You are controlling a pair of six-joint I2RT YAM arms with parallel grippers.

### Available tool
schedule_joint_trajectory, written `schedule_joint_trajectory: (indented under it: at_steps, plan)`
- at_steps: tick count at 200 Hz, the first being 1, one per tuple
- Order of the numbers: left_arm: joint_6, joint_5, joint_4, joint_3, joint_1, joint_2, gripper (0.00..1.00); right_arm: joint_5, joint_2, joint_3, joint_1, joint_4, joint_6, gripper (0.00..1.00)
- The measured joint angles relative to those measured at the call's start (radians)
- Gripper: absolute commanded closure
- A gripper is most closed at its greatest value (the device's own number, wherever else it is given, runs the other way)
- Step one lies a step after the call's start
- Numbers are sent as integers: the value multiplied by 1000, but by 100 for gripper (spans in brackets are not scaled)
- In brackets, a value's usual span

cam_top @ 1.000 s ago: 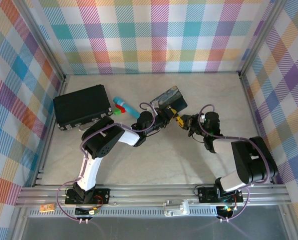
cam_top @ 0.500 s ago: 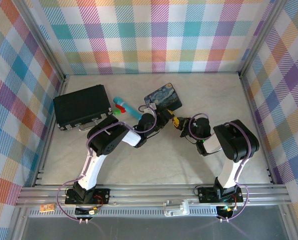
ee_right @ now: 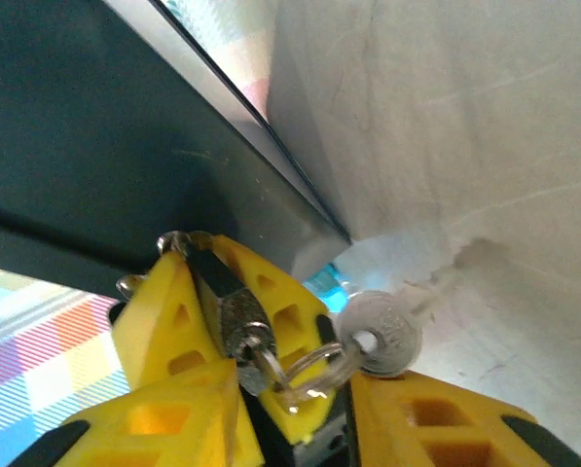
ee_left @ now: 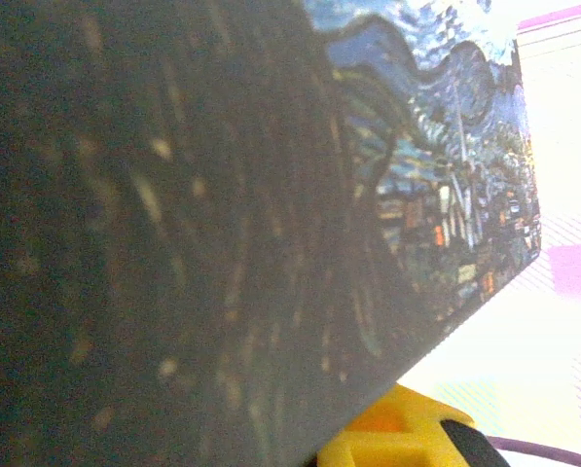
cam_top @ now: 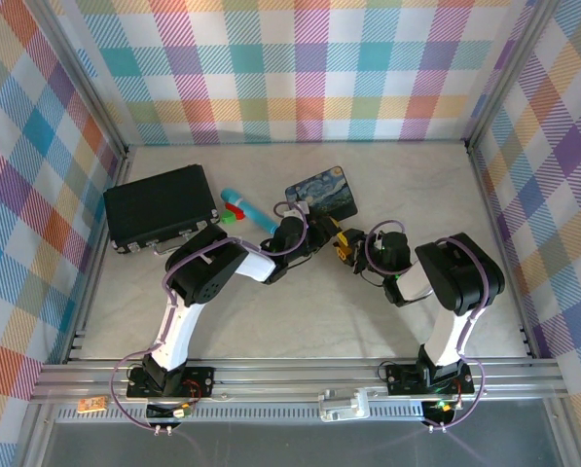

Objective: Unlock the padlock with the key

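Yellow fingers of the left gripper are seen up close by the right wrist camera, and they are squeezed shut on the padlock. The little metal lock is held between them, up off the table. The key is seen just beside the padlock, on its right side. Its round silver head is turned to the camera, and a thin wire ring is hung from it. The thin end of the key is pointed at the bottom of the lock, and it may be pushed in there, but that spot is too small and blurry to be sure. The right gripper is seen at the bottom of that picture. Its two yellow fingers are parted, with the wire ring in the gap between them and the key's head just above one of them. From above, both grippers are met in the middle of the table, close in front of the blue painted tin. The tin's swirly lid is seen very near and blurry by the left wrist camera. A cyan stick is laid left of the tin, and a black case is set farther left, by the checked wall.
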Motion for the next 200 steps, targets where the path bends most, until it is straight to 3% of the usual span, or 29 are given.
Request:
schedule_joint_trajectory:
  at_steps: [70,135,193,200]
  plan:
    - [31,0,-169,32,1,-43,100,-42,-123,-32,-50,-233,-286,54]
    - [70,18,-344,77,3,-71,100,-2,-426,150,-73,-884,-752,46]
    - [157,16,-499,129,-2,-72,100,104,-464,296,-79,-1273,-1096,39]
    - [166,13,-512,130,-3,-72,96,119,-470,306,-79,-1309,-1129,39]
